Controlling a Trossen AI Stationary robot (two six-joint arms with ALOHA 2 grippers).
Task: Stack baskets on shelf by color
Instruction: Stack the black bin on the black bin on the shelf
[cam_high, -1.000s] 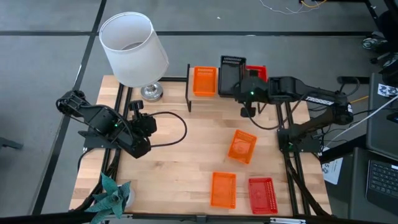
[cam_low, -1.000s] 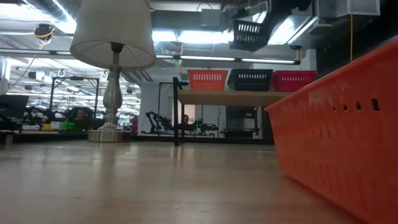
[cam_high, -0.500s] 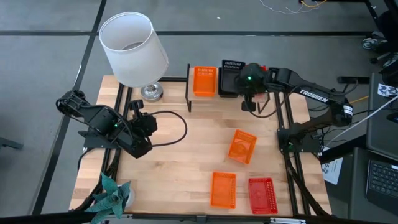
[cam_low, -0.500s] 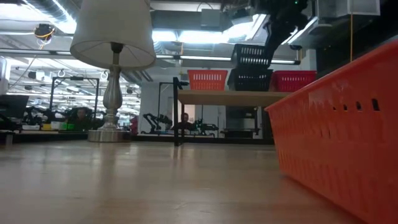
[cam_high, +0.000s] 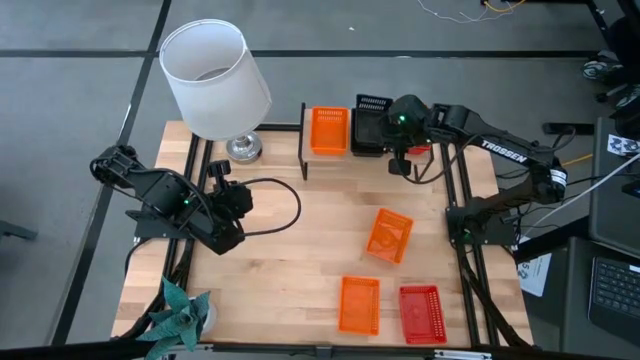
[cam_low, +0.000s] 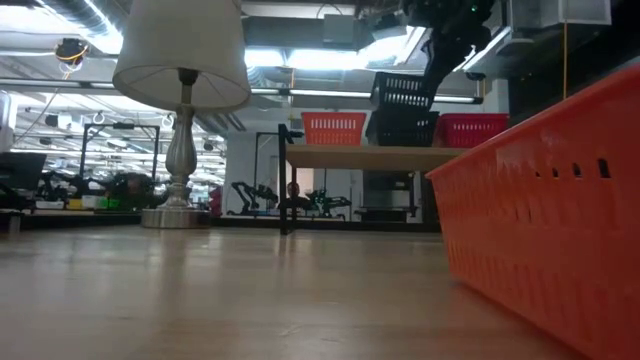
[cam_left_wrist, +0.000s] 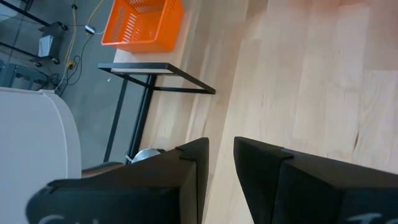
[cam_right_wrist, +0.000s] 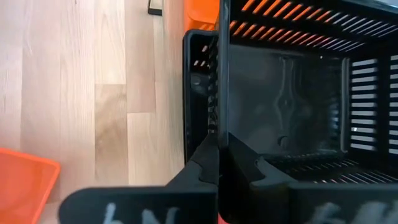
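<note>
Lowered since a second ago, the right gripper (cam_high: 397, 140), clamped on a black basket (cam_low: 403, 90), nests it into the shelf's (cam_low: 365, 156) black one, while three baskets wait on the bench (cam_high: 290, 270).

We see a white-shaded lamp (cam_high: 214, 80) on its silver base (cam_high: 243, 148) near the tabletop's (cam_high: 290, 260) far left corner, a teal artificial plant (cam_high: 178, 315) at its near left corner, and a laptop (cam_high: 612, 285) beyond the right edge.
</note>
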